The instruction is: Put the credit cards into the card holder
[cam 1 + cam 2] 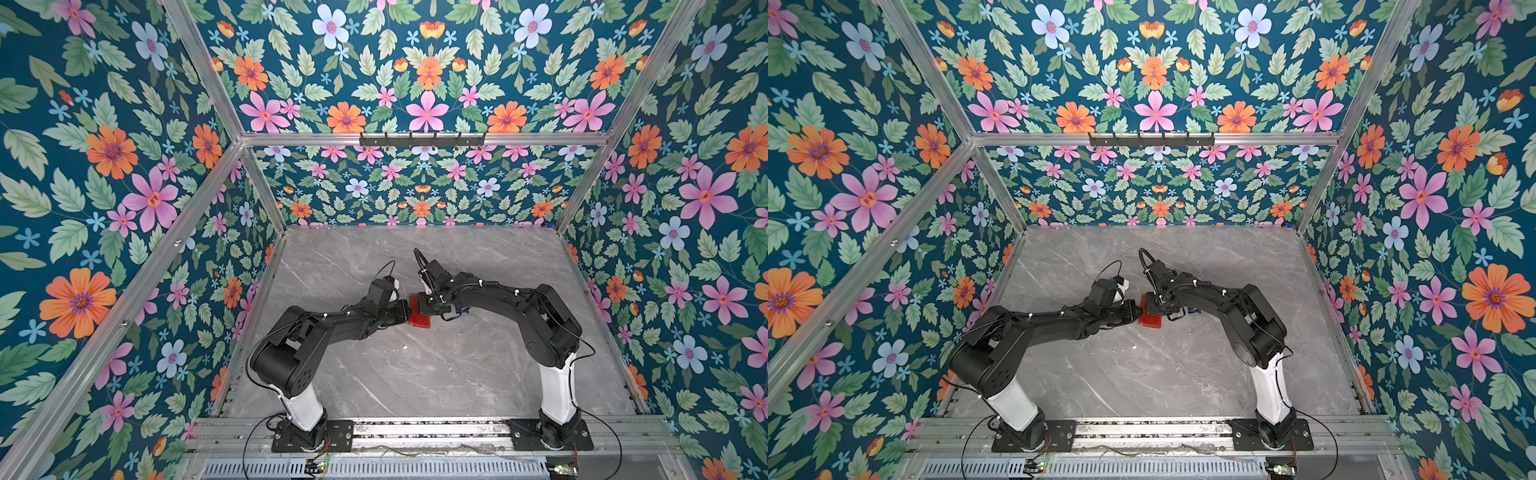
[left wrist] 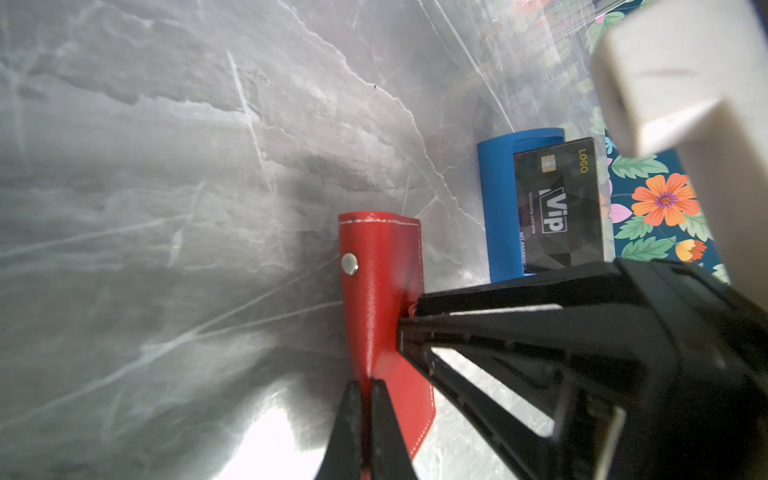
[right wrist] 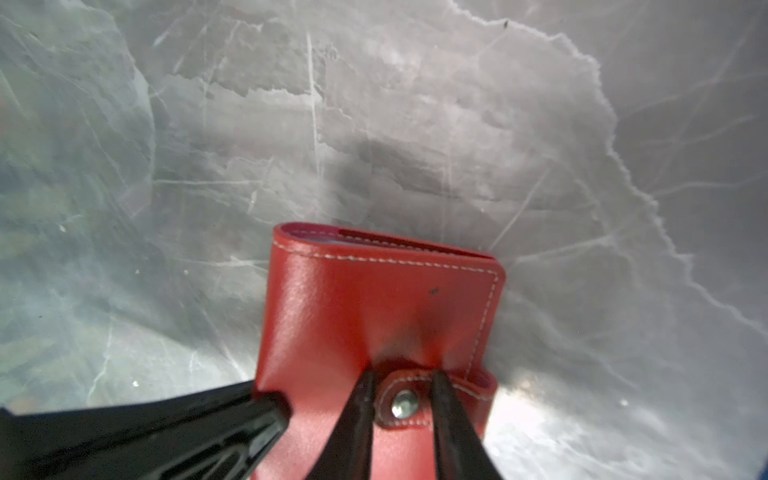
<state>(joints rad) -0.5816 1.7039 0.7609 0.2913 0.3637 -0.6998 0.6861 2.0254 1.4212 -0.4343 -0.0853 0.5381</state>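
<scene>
The red card holder [image 1: 419, 318] [image 1: 1150, 321] is held folded just above the grey table between my two arms. In the left wrist view my left gripper [image 2: 365, 382] is shut on one edge of the card holder [image 2: 376, 291]. In the right wrist view my right gripper [image 3: 401, 376] is over the card holder [image 3: 374, 307], jaws a little apart. They flank the snap end of its tab strap [image 3: 405, 405]. A black "VIP" credit card [image 2: 559, 208] stands in a small blue stand [image 2: 496, 199] just beyond. Other credit cards are out of view.
The blue stand [image 1: 461, 309] sits under my right forearm in both top views. Floral walls with aluminium posts [image 1: 266, 191] close in the marble table [image 1: 415, 374] on three sides. A metal rail [image 1: 415, 432] holding both arm bases runs along the front edge.
</scene>
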